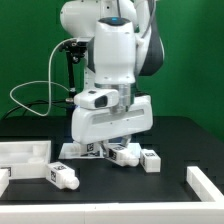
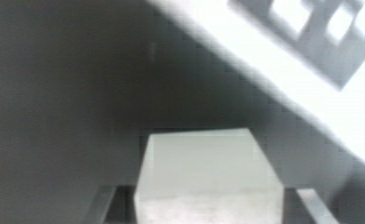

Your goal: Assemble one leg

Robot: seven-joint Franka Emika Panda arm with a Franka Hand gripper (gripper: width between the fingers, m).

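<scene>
My gripper (image 1: 117,146) is low over the black table, in the middle of the exterior view. In the wrist view the gripper (image 2: 207,212) is shut on a leg (image 2: 205,170), a chunky white block that fills the gap between the two fingers (image 2: 118,206). In the exterior view this leg shows under the hand. More legs lie on the table: one at the front left (image 1: 62,176), one just to the exterior view's right of the gripper (image 1: 126,154) (image 1: 149,160). A blurred white part with tag markers (image 2: 314,28) shows beyond the held leg in the wrist view.
The large white panel with raised rims (image 1: 24,155) lies at the exterior view's left. Another white piece (image 1: 206,181) lies at the front right edge. A black stand with cables (image 1: 68,70) rises behind the arm, before a green backdrop.
</scene>
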